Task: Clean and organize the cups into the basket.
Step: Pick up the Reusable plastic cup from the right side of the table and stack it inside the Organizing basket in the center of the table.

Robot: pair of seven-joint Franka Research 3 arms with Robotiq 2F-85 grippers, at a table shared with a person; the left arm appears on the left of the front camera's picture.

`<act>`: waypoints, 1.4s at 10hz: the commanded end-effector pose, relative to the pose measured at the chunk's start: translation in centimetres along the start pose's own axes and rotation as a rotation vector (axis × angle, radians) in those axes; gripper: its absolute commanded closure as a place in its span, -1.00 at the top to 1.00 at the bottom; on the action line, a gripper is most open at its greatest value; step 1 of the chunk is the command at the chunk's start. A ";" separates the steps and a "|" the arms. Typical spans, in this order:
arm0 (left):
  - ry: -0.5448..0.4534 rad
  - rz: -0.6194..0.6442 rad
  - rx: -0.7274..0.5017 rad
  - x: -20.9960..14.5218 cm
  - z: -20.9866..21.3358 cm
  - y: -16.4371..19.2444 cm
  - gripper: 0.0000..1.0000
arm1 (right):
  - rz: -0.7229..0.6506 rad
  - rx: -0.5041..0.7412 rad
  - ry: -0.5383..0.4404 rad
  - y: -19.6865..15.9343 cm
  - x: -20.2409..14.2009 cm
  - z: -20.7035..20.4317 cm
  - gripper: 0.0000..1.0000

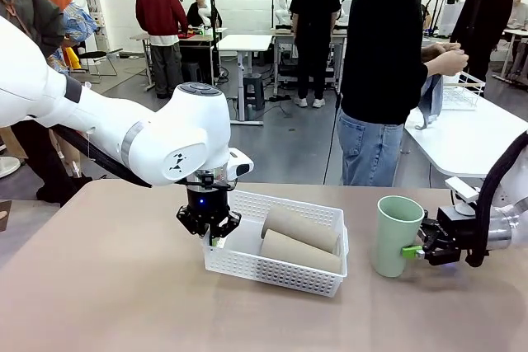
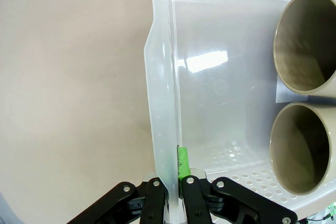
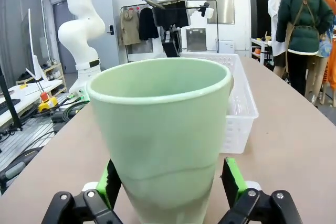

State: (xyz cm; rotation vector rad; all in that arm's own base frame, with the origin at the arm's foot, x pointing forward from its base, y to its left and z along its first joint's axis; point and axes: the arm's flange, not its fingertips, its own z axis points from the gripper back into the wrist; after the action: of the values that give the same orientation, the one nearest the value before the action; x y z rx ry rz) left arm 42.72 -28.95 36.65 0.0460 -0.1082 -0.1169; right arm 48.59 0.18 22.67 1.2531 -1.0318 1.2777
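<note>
The white basket (image 1: 273, 269) sits mid-table with two tan cups lying side by side in it, the far cup (image 1: 301, 226) and the near cup (image 1: 302, 252). My left gripper (image 1: 209, 235) points down, shut on the basket's left wall. In the left wrist view its fingers (image 2: 155, 199) pinch that wall of the basket (image 2: 220, 103), and both tan cups (image 2: 307, 43) (image 2: 302, 148) show their open mouths. The mint green cup (image 1: 396, 233) stands upright to the basket's right. My right gripper (image 1: 412, 251) is open, its green pads either side of the cup's (image 3: 163, 124) lower part.
A person (image 1: 384, 72) stands just beyond the table's far edge, holding a cloth. A white table (image 1: 462, 142) with a wire rack (image 1: 464, 91) is at the back right. Bare tabletop (image 1: 107, 286) lies in front of and left of the basket.
</note>
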 end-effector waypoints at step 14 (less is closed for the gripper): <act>-0.006 -0.007 -0.004 -0.2 0.2 0.1 -1.00 | 0.027 -0.105 -0.100 9.2 17.0 0.9 -0.82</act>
State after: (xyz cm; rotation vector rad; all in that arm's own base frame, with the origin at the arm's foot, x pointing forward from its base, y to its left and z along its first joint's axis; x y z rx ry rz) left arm 42.73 -28.94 36.64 0.0461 -0.1080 -0.1168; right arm 42.82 -0.78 36.45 1.2598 -1.1673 1.2011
